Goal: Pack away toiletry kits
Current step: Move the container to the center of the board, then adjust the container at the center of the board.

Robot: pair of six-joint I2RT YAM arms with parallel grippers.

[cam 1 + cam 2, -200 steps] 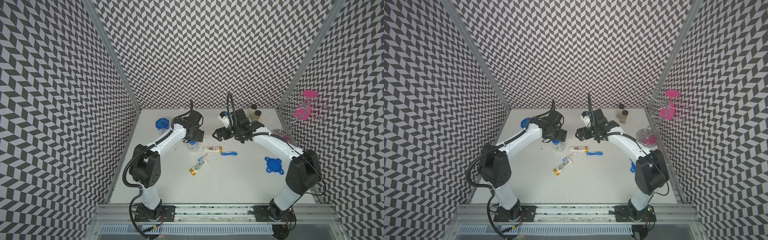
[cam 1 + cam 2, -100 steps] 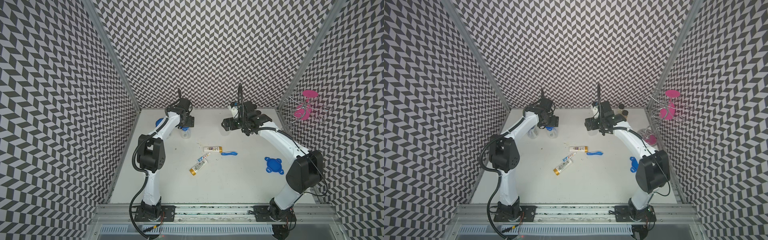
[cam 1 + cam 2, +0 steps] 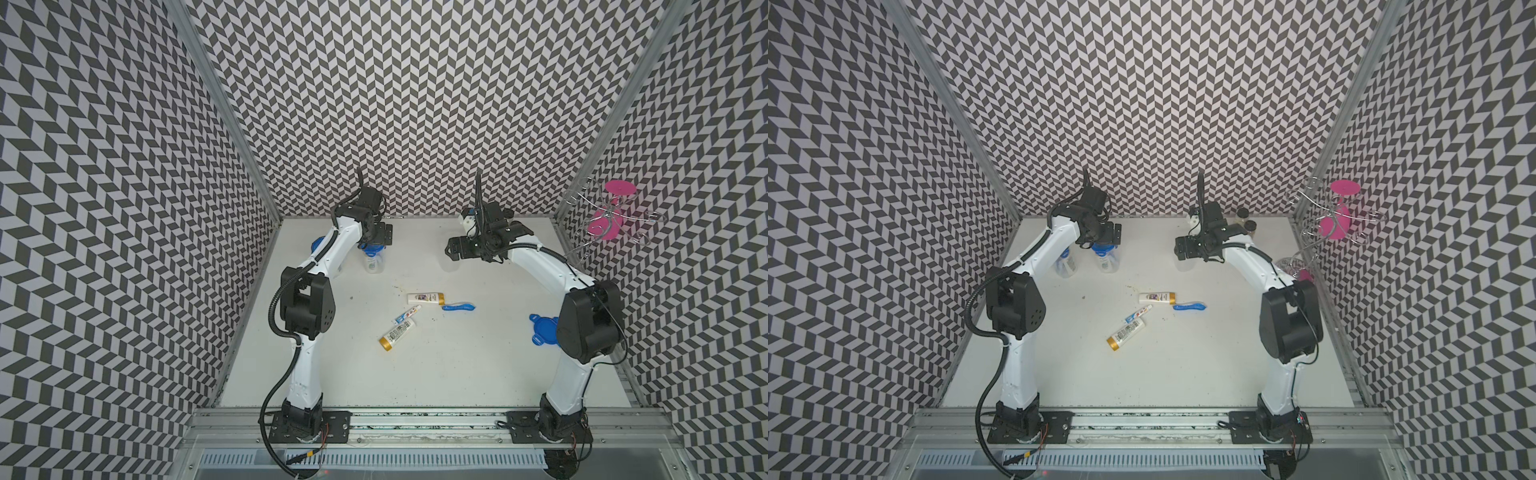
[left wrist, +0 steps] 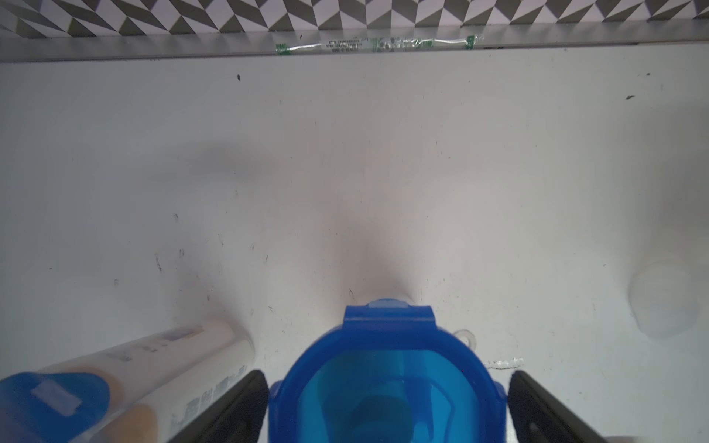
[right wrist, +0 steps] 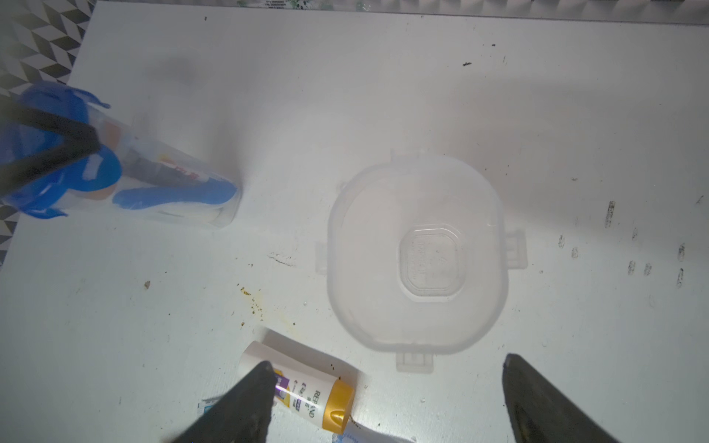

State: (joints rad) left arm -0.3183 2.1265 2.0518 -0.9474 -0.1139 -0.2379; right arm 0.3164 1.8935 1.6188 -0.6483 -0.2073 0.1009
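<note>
Quick headcount: three clear cups, meaning two lidded cups (image 3: 1106, 264), (image 3: 1066, 266) plus one open cup (image 5: 418, 261). One loose toothbrush (image 3: 457, 308). Near the toothbrush: two gold-capped tubes (image 3: 424, 298), (image 3: 397, 333) and one toothpaste tube (image 3: 406, 314). Well apart from it: one loose blue lid (image 3: 544, 330), two spice jars (image 3: 1250, 226), one wire stand (image 3: 1334, 224).

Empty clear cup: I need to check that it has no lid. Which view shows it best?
The right wrist view: the empty clear cup sits near the middle of the frame, open-topped. Both top views barely show it; the left wrist view shows a blur.
</note>
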